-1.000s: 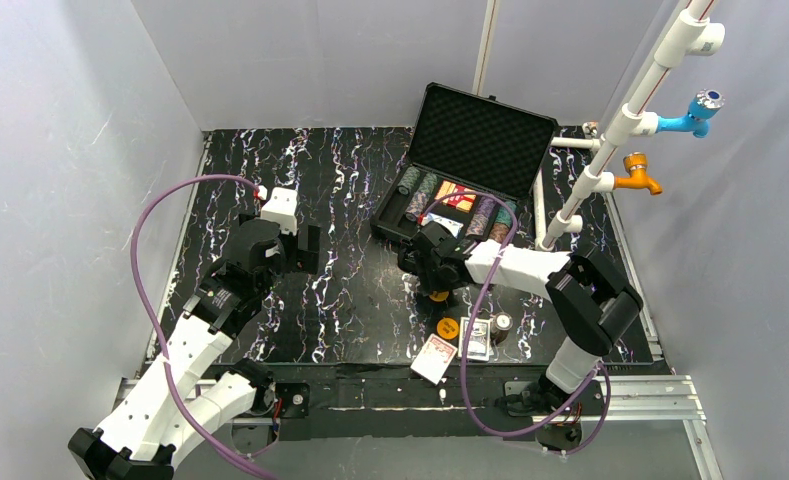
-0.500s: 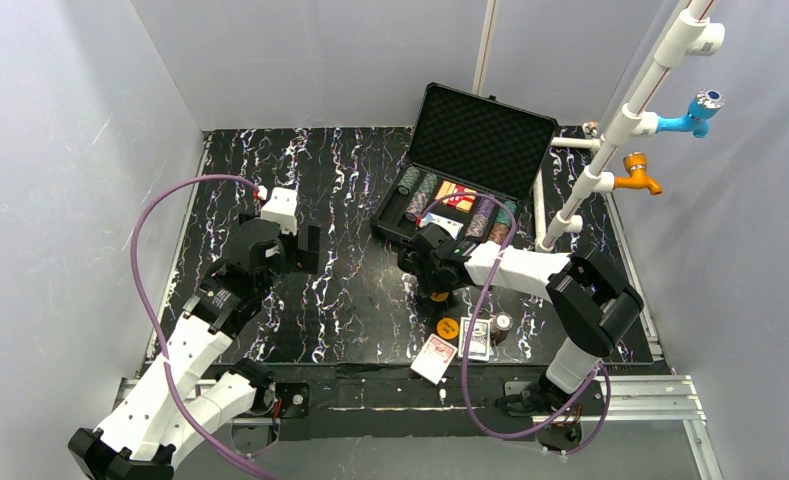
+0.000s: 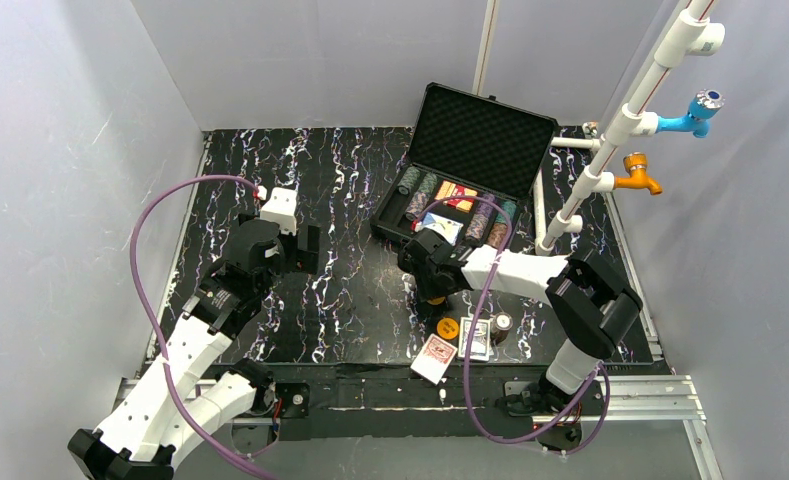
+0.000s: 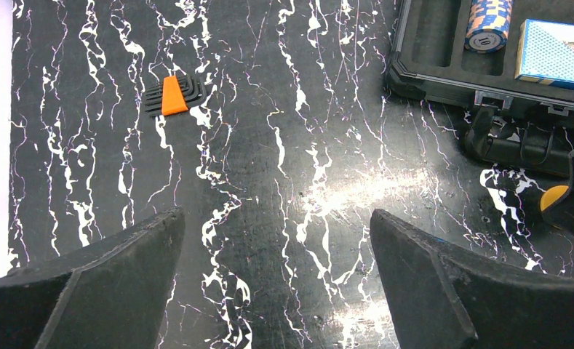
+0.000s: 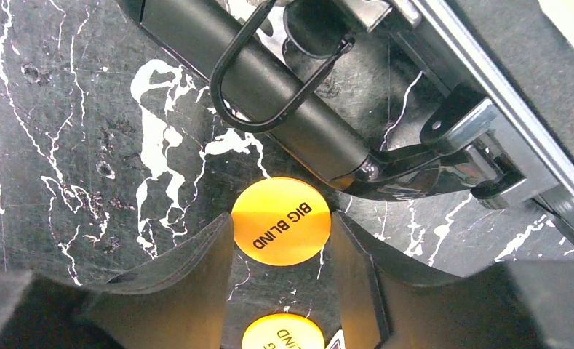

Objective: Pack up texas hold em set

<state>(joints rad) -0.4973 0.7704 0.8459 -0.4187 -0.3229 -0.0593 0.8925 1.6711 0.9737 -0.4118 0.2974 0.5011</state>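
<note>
Your right pincer [image 5: 282,218] has narrowed over the last second. It now sits pinched against the rim of the orange round BIG BLIND disc [image 5: 280,227], with a finger on each side (whether the disc is off the table yet, I cannot tell). In that time the wrist has also drawn back a little from the case front, uncovering the blue deck [image 3: 440,226] it was hiding. That reads as the grab only just being taken, so this disc is not yet packed.

Just beyond the fingertips lies the carrying handle [image 5: 284,109] of the black rectangular hard case [image 3: 482,133]. Its lid is up and chips and decks are already in the tray, so the disc will have to go up and over that front wall.

Behind the fingers, toward the palm, a second orange round disc [image 5: 282,336] waits on the marbled black table [image 3: 330,180]. Farther back lies a red-backed card deck [image 3: 434,357].

Your left pincer [image 4: 275,218], well off to the side, is spread wide, holds nothing and has not moved.
</note>
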